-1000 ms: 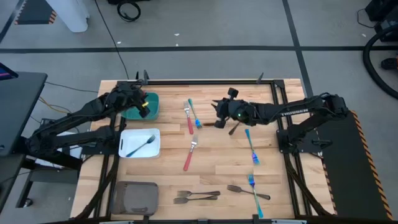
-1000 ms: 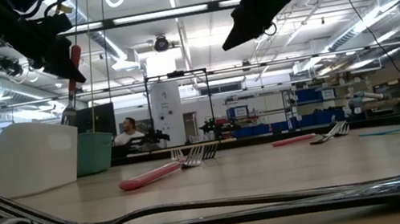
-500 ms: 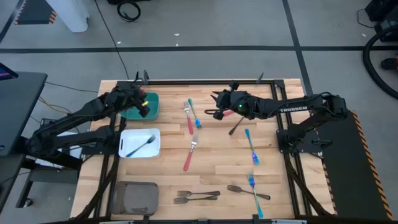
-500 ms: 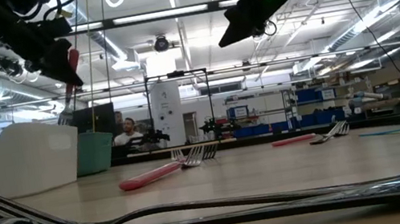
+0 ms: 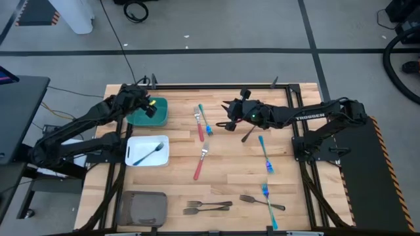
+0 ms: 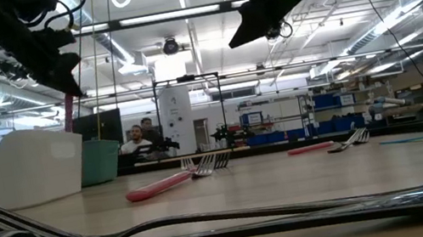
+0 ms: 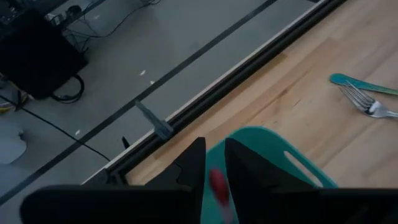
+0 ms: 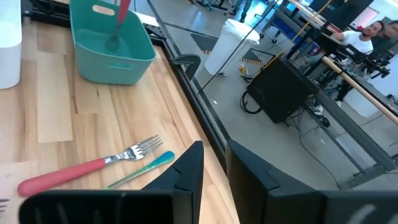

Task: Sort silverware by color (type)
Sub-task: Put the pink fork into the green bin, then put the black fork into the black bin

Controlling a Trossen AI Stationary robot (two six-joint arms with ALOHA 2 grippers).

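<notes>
My left gripper [image 5: 149,108] hangs over the green bin [image 5: 161,118], part open, letting go of a red-handled fork [image 8: 120,22]. The fork stands steeply in the bin, tines down near its floor. My right gripper [image 5: 227,123] hovers part open and empty above mid-table, near a dark grey fork [image 5: 247,134] lying flat. Also flat on the wood are two red-handled forks [image 5: 200,129] [image 5: 201,162], blue-handled ones [image 5: 205,120] [image 5: 264,154] [image 5: 269,204] and dark grey forks [image 5: 207,206] [image 5: 262,202]. One fork [image 5: 149,152] lies in the white bin [image 5: 133,141]. My left gripper has the red handle [image 7: 219,186] just below its two fingers, coming from above and pointing down into the green bin [image 7: 292,163]. The fork drops below the fingers, tines lowest.
A grey bin [image 5: 144,208] sits at the near left corner. A black frame rail [image 5: 216,85] runs along the far edge. Bare wood lies between the white bin and the middle forks. People sit far behind the table [image 6: 137,139].
My left gripper has shifted slightly toward the far edge over the green bin, and the red-handled fork is now lower, its bright handle now showing below the fingers in the low view. My right gripper has barely moved.
</notes>
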